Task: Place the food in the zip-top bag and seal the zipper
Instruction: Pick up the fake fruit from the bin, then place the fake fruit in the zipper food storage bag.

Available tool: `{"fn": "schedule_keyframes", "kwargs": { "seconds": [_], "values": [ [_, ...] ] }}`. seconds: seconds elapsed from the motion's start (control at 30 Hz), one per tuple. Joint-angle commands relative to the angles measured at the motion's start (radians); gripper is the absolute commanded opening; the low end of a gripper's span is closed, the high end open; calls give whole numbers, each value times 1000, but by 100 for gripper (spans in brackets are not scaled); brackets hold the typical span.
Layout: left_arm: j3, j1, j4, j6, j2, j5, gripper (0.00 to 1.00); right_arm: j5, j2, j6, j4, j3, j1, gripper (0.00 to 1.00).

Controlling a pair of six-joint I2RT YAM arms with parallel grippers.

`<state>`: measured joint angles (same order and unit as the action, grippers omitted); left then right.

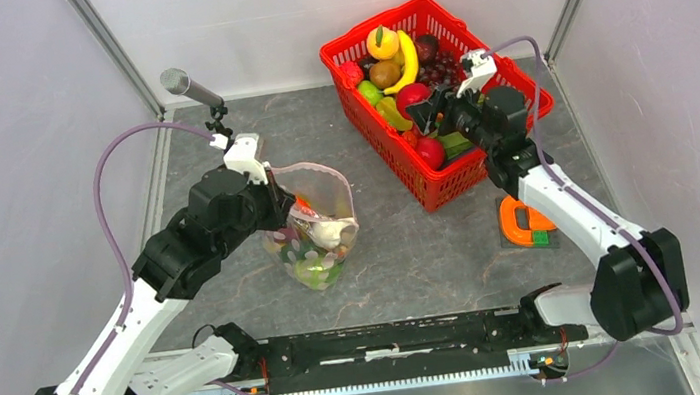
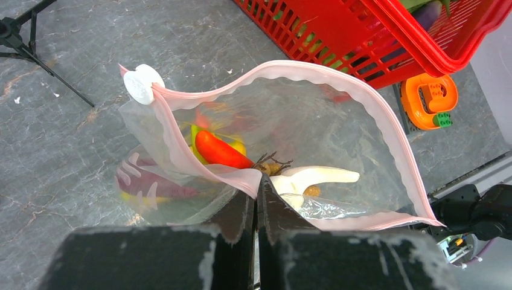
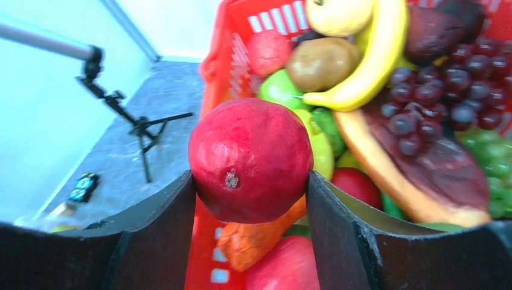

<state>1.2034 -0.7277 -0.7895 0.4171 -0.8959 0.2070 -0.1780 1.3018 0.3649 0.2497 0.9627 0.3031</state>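
Firstly, the right jaws are closed on one red round fruit [image 3: 250, 160], a finger pressing on each side of it. They hold it in the air over the red basket [image 1: 464, 175], above the other food. Under it in the basket I count one yellow banana [image 3: 374, 60], one brown kiwi [image 3: 323, 60] and one bunch of dark grapes [image 3: 447, 84]. More pieces lie below, but they are too much covered to count.

The left jaws are pressed fully together on the pink strip [image 2: 392, 136] at the near edge of the bag [image 2: 338, 139]. The strip curves away in a wide loop, so the mouth of the bag stands open. One white slider [image 2: 143, 84] sits at the far left end of the strip. Inside the bag I can tell one long red piece [image 2: 220, 151] and one white mushroom [image 2: 314, 177]. Something yellow-green lies behind them, not clear enough to name.

There is one bag and one basket. The bag stands on the worktop [image 1: 413, 250] left of the basket and apart from it.

The left arm [image 1: 182, 253] rises from its base, bends at the elbow and reaches right to the bag. The right arm [image 1: 569, 206] bends at the far right and stretches up and left to the basket. One orange toy [image 1: 523, 224] lies beside this forearm, and one microphone [image 1: 186, 85] stands at the back left.
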Motion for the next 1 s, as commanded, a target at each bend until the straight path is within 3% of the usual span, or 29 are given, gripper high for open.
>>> {"fn": "schedule_keyframes", "kwargs": {
  "seconds": [0.0, 0.3, 0.5, 0.83, 0.97],
  "values": [
    [-1, 5, 54, -9, 24, -3, 2, -207, -96, 79, 148, -53, 3, 49],
    [2, 5, 65, -6, 20, -2, 2, -386, -188, 52, 211, -79, 122, 49],
    [1, 5, 65, -3, 18, -3, 2, -411, -207, -97, 138, -34, 315, 49],
    [-2, 5, 71, 2, 21, 3, 2, -314, -146, -311, -87, 101, 509, 51],
    [-3, 5, 71, 2, 23, 3, 2, -187, -93, -357, -165, 152, 567, 53]
  ]
}}
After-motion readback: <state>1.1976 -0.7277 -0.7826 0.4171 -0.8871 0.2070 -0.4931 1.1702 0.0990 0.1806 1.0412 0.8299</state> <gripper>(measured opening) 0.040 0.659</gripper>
